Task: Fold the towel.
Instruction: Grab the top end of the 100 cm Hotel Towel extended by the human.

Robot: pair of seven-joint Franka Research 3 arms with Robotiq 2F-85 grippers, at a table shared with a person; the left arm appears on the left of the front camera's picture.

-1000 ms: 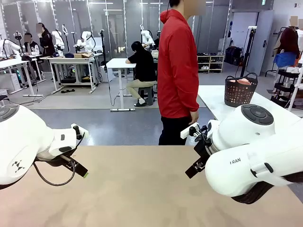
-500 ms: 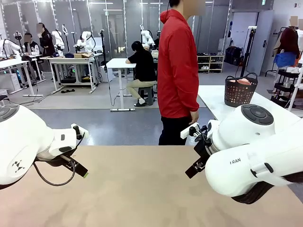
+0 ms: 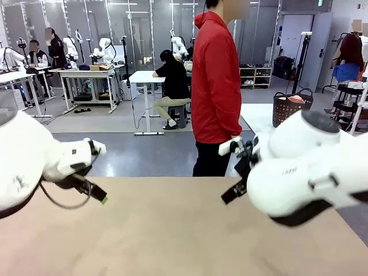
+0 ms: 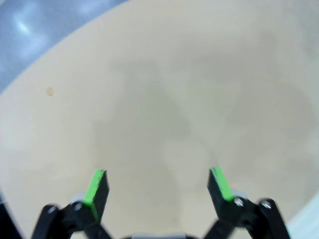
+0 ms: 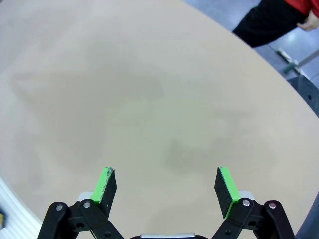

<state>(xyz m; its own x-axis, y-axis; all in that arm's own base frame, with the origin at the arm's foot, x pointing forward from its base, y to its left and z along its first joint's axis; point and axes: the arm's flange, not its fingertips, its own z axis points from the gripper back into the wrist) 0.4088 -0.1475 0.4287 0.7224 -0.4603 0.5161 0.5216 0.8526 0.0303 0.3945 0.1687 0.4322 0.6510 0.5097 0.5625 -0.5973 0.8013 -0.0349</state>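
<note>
- Left arm (image 3: 29, 167) and right arm (image 3: 305, 178) had shifted slightly over the counter (image 3: 172, 230); the right arm's lettering (image 3: 287, 171) was blurred, unreadable.
- Left fingers (image 4: 97, 188) and right fingers (image 5: 225, 191) stood spread, empty.

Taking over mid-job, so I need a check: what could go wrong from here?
1. The person stands side-on at the table's far edge, close to the open right gripper: a forward sweep might strike them.
2. The left gripper is open too, and a pink cloth sits in the basket far behind, probably beyond reach.
</note>
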